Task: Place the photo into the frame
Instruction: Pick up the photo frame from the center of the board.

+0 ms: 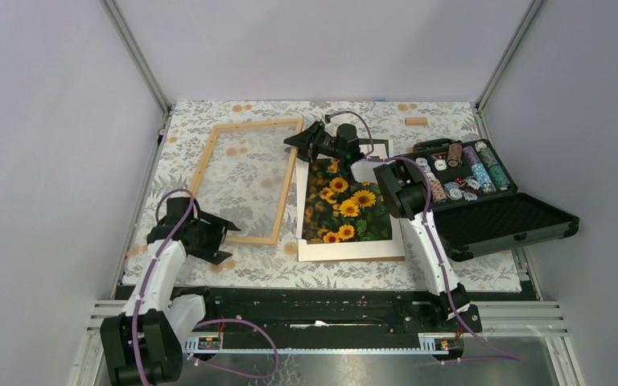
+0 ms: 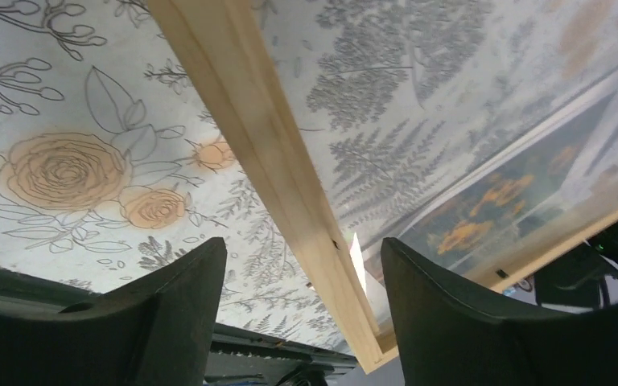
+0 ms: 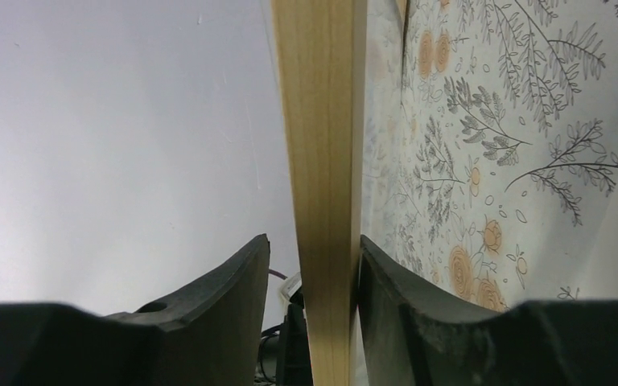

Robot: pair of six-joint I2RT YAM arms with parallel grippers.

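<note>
The frame [image 1: 288, 180], thin light wood with a clear pane, is tilted left of centre, its right side raised off the flowered cloth. The photo [image 1: 346, 201], sunflowers on dark green, lies just right of it inside a white mat. My left gripper [image 1: 235, 241] is open at the frame's near edge. In the left wrist view its fingers [image 2: 169, 314] stand wide on either side of the wooden rail [image 2: 290, 185] without touching it. My right gripper [image 1: 298, 137] is at the frame's far right corner. In the right wrist view the rail [image 3: 322, 161] stands between its jaws, against the right finger [image 3: 402, 322], with a gap to the left finger.
An open black case [image 1: 483, 201] with several poker chips lies right of the photo, its lid folded toward me. A small wooden block [image 1: 415, 121] lies at the back right. The white mat [image 1: 346, 251] rests on a brown board. Grey walls enclose the table.
</note>
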